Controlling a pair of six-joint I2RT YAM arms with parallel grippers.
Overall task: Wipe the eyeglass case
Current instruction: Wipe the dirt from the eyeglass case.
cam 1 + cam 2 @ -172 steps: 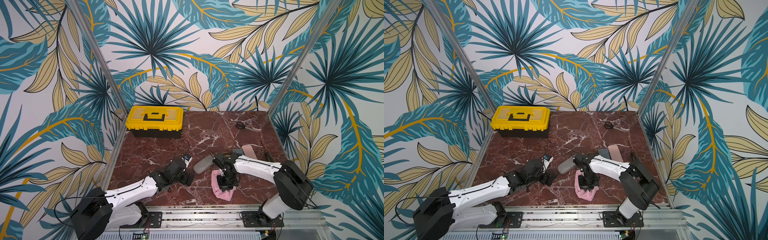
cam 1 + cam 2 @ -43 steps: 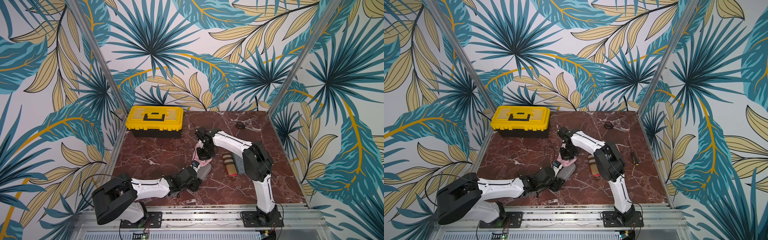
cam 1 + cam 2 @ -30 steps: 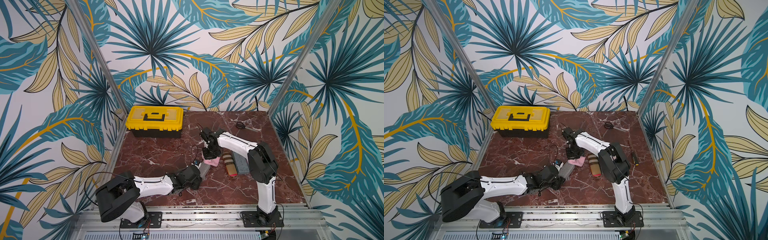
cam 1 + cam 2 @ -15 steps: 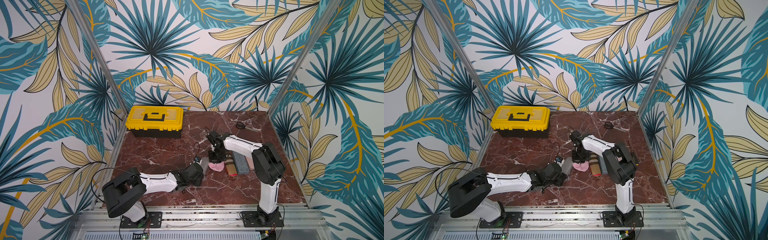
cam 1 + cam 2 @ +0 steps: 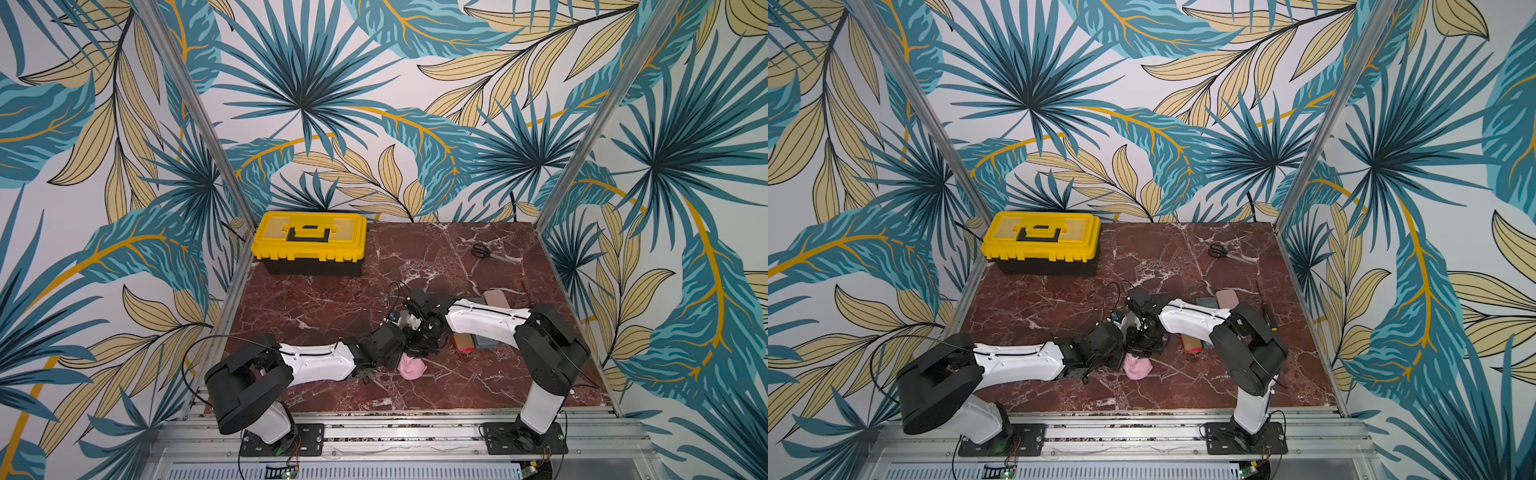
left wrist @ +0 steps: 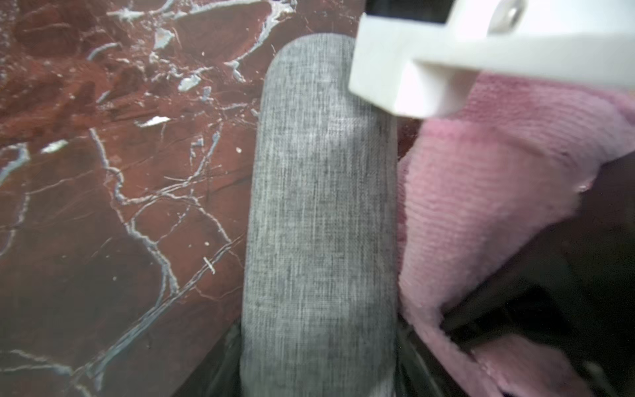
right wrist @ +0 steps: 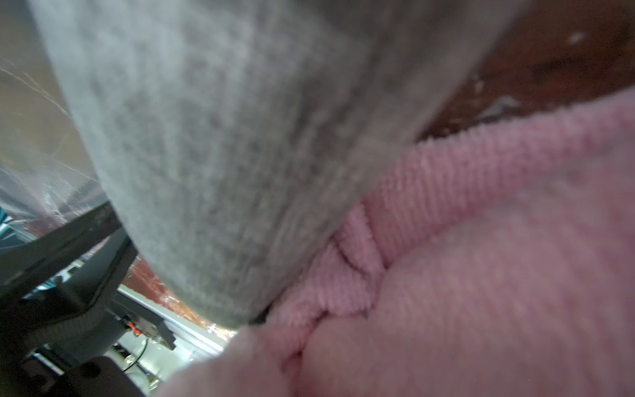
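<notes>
The left claw (image 5: 397,337) is clamped on one end of the grey eyeglass case (image 6: 319,223), whose body runs straight out from between its jaws, lifted just above the red marble table (image 6: 120,206). Pressed against the long side of the case that faces the right claw is the pink cloth (image 7: 481,275). It hangs bunched below the right claw (image 5: 416,354), which is closed tight on it. I judge the wiping to be under way: cloth and case are touching along one flank, while the broad face toward the left wrist camera lies bare. How much has already been rubbed cannot be told, and the end hidden inside the left claw looks out of reach for now. Beyond the right claw, a brown case (image 5: 463,347) lies untouched. Compared with half a second earlier, the right claw and cloth have slid along the case toward the left claw, which has hardly shifted.
</notes>
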